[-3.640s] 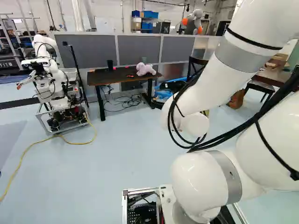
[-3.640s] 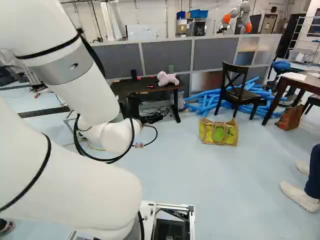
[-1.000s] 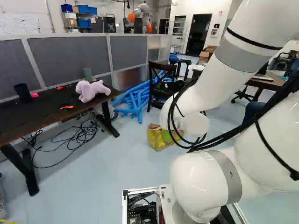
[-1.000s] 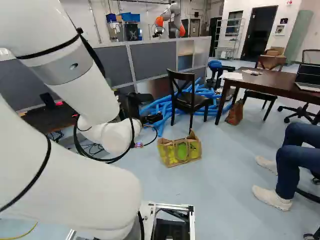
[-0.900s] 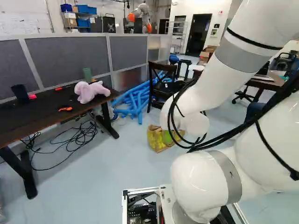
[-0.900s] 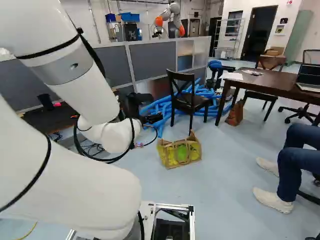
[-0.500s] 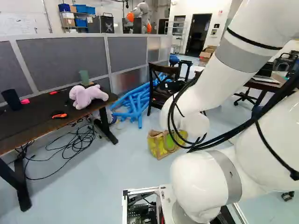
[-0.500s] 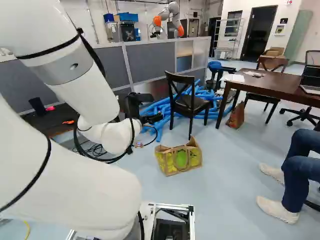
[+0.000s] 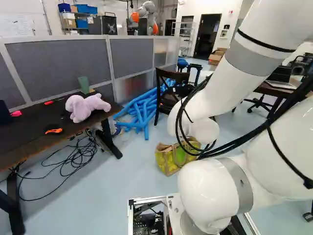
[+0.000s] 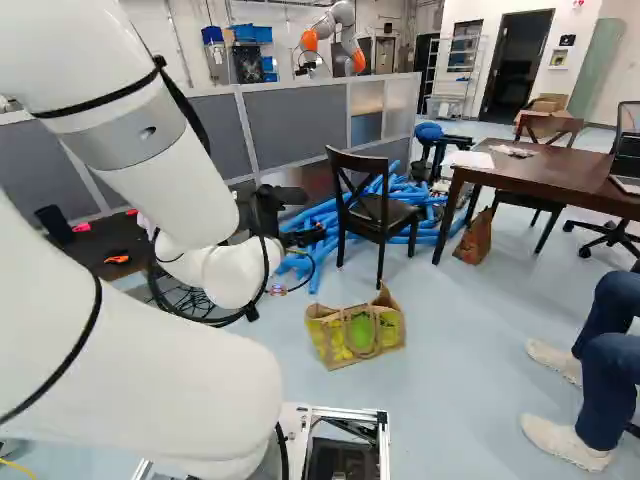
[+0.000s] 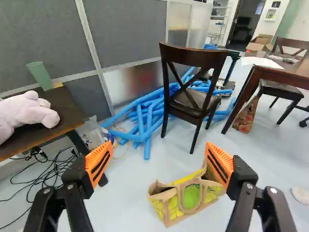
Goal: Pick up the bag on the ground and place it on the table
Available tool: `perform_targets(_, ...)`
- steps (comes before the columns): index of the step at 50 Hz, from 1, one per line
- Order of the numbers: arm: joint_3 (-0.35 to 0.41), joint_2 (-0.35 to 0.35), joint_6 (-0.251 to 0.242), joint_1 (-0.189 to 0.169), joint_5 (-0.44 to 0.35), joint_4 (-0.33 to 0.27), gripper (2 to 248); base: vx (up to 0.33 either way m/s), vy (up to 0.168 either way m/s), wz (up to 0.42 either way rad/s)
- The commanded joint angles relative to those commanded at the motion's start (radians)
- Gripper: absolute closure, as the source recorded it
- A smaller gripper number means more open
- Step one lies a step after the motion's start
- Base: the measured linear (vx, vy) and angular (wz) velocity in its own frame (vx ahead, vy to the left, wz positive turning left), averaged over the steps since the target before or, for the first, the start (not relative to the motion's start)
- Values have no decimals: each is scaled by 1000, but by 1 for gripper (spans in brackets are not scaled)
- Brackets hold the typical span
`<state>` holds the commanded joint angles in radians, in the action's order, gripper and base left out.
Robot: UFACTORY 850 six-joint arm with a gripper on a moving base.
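Bag (image 10: pixel 357 335): upright on the floor
Gripper (image 10: pixel 302 238): jaws released, I see the bag ahead of it
Chair (image 10: pixel 384 214): beyond the bag

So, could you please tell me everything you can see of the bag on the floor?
The bag is tan with yellow and green patches and looks like stiff paper. A tan handle loops down its side. It sits upright on the floor, on the near side of the dark chair; the open claw is not gripping it.
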<state>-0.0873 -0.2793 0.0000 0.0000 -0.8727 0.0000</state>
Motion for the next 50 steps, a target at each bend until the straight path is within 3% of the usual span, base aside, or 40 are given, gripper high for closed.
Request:
perform_targets(34,0,0,0,0,0,0,3,144,0,-17)
perform_targets(50,-49,57,0,0,0,0,3,26,-1,-6)
